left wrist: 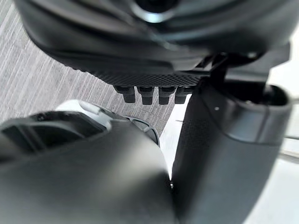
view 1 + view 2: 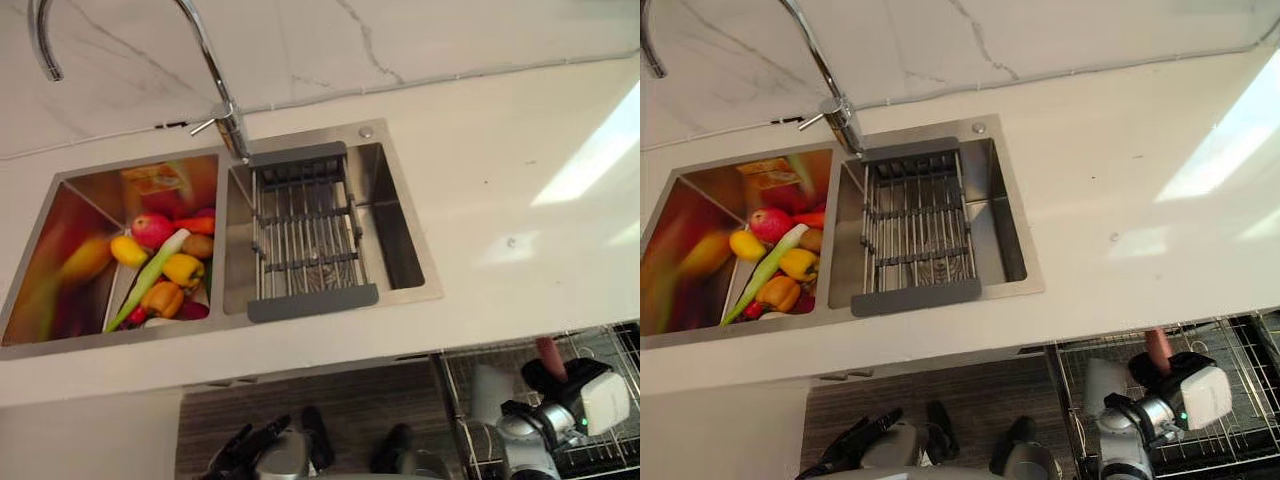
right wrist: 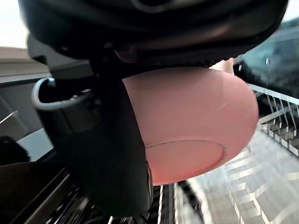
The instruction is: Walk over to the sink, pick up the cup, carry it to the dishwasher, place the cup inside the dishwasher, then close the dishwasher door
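The robot's right hand (image 2: 562, 380) has its dark fingers and thumb curled tightly around a smooth, rounded pink cup (image 3: 196, 121), which sits against the palm with its base showing past the thumb. Hand and cup hang just above the wire rack of the open dishwasher (image 2: 1225, 335), below the white countertop (image 2: 500, 180). The left hand (image 2: 245, 450) hangs low with relaxed fingers, holding nothing. Colourful fruit and vegetables (image 2: 165, 260) lie in the left basin of the stainless steel double sink (image 2: 400, 230).
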Motion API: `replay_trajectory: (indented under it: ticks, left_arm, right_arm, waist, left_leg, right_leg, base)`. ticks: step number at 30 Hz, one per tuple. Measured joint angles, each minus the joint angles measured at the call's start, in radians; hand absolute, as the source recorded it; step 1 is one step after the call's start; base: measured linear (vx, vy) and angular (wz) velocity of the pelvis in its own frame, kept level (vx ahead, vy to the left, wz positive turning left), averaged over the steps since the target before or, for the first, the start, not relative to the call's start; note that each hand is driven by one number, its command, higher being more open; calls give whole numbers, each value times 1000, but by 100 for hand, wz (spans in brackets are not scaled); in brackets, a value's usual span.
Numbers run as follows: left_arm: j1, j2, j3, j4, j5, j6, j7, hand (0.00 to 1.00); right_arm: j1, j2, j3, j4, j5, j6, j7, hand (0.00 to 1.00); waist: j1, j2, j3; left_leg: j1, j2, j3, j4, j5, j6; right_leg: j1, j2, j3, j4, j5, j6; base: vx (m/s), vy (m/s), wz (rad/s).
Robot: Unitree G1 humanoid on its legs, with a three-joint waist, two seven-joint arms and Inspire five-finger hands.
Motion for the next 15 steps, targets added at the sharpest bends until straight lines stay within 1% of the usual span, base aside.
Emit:
replay_trajectory:
  ticks: [1,5,6,8,9,13,15]
  left_arm:
    - [-8,1,0,0,-6,0,-3,100]
    - [-25,3,-4,0,-38,1,-5,100]
    - [-31,3,-4,0,-39,1,-5,100]
    - [-38,3,-4,0,-39,1,-6,100]
    - [-54,4,-4,-1,-39,0,-5,100]
    - [-85,3,-4,-3,-39,0,-5,100]
    - [-102,1,-4,-5,-38,1,0,100]
  right_arm:
    - [-8,-12,-1,0,11,11,-2,0]
    - [-26,-16,-19,10,36,53,1,0]
    - [-28,-15,-19,14,45,67,12,100]
    - [-29,-13,-19,22,68,76,18,100]
    - [-30,-7,-19,30,96,92,25,100]
    - [-29,17,-19,42,155,101,43,100]
    - [-28,35,-19,44,185,101,48,100]
  waist:
    - [0,1,11]
    - [1,1,22]
    - [1,1,23]
    - [2,0,28]
    - [2,0,40]
    - [2,-6,57]
    - [2,-7,63]
  left_leg:
    - [-6,1,1,7,0,0]
    - [-35,1,10,19,0,0]
    - [-40,1,19,19,0,0]
    - [-40,1,33,21,0,0]
    - [-41,2,42,27,0,0]
    - [-44,8,58,40,-1,0]
    - [-46,16,63,51,-6,8]
  right_leg:
    - [-5,-5,-3,11,-5,-1]
    - [-35,-20,-7,40,-20,-5]
    - [-42,-24,-6,45,-20,-6]
    - [-44,-28,-6,48,-20,-6]
    - [-44,-32,-6,52,-20,-4]
    - [-46,-31,3,52,-18,1]
    - [-49,-25,10,51,-18,0]
  base:
    - [-54,29,9]
    - [-55,32,7]
    - [-21,39,2]
    - [-21,36,2]
    - [0,0,0]
    - [-16,3,-6]
    - [-26,-17,-11]
